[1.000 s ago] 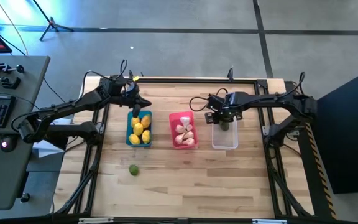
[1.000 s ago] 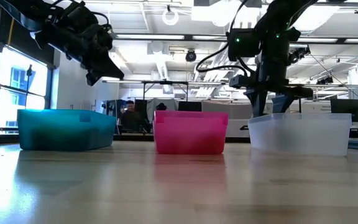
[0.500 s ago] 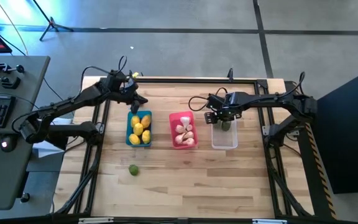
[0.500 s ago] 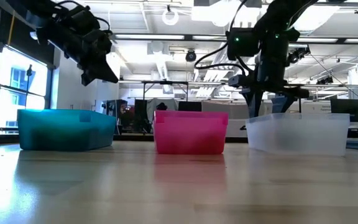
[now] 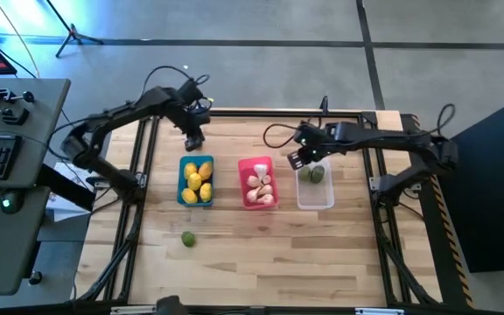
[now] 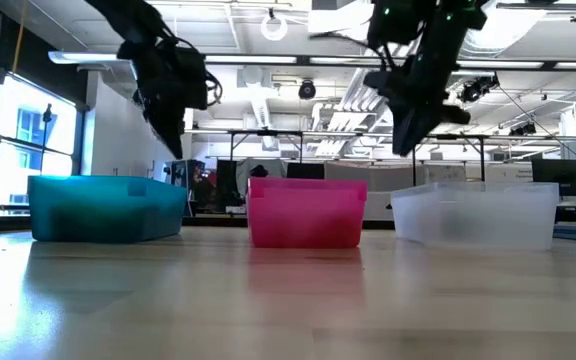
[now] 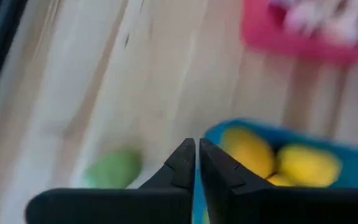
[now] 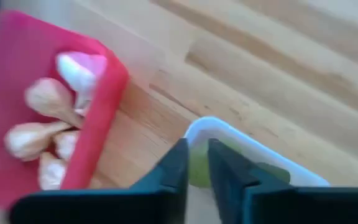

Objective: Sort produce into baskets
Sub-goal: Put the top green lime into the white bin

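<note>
Baskets (image 5: 196, 180) on wooden table (image 5: 261, 254), workshop behind

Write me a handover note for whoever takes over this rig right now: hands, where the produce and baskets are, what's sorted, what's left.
Left hand: shut, empty, raised beyond the far end of the blue basket.
Right hand: nearly closed, nothing visibly held, raised between the pink basket and the white basket, at their far ends.
Baskets: side by side mid-table, blue, pink, white from left to right.
Done: yellow lemons in blue, white garlic bulbs in pink, green fruits at the far end of white.
Left: one loose green fruit on the table in front of the blue basket; it belongs in white.
</note>
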`<state>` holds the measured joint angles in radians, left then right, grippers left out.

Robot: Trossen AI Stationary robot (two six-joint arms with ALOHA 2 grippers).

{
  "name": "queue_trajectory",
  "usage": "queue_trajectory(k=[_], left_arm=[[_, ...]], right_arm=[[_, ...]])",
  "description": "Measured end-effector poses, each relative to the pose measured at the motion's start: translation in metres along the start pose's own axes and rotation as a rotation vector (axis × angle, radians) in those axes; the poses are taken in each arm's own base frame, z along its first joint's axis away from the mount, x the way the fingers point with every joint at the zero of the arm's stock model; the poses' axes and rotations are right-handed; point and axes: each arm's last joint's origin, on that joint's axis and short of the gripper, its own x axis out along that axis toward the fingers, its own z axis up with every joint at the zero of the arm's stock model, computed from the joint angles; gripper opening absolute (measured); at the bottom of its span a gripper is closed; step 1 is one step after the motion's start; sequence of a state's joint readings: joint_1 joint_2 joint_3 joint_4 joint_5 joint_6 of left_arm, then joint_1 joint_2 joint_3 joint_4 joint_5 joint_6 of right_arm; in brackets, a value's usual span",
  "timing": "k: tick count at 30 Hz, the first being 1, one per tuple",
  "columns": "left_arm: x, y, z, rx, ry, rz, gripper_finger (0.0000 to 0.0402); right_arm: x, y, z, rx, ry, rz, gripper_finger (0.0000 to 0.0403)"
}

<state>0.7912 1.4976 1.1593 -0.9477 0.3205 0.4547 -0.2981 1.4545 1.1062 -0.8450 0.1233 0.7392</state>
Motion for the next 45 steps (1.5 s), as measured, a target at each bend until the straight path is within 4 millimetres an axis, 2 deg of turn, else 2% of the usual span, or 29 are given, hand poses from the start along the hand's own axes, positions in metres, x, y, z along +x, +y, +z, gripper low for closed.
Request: queue_trajectory(k=[2, 4, 9, 13, 17, 29, 45], left_arm=[[0.005, 0.001, 0.006, 0.095, 0.072, 0.051, 0.0022], [0.01, 0.001, 0.009, 0.174, 0.125, 0.114, 0.004], [0.026, -0.004, 0.014, 0.356, 0.256, 0.201, 0.0102], [0.041, -0.005, 0.017, 0.494, 0.321, 0.188, 0.0155], [0.058, 0.0, 0.017, 0.638, 0.441, 0.208, 0.0185], [0.082, 0.013, 0.013, 0.763, 0.568, 0.199, 0.0193], [0.095, 0.03, 0.005, 0.702, 0.594, 0.139, 0.0193]], right_arm=[[-0.011, -0.002, 0.0, -0.019, -0.034, 0.02, 0.0027], [-0.02, -0.004, 0.0, -0.035, -0.065, 0.032, 0.0007], [-0.036, -0.009, 0.0, -0.035, -0.116, 0.056, 0.0031], [-0.039, -0.01, -0.001, -0.07, -0.124, 0.061, 0.0039], [-0.039, -0.01, -0.002, -0.078, -0.103, 0.082, 0.0039], [-0.038, -0.012, 0.0, -0.19, -0.072, 0.123, 0.0039], [-0.038, -0.013, 0.001, -0.21, -0.072, 0.124, 0.0039]])
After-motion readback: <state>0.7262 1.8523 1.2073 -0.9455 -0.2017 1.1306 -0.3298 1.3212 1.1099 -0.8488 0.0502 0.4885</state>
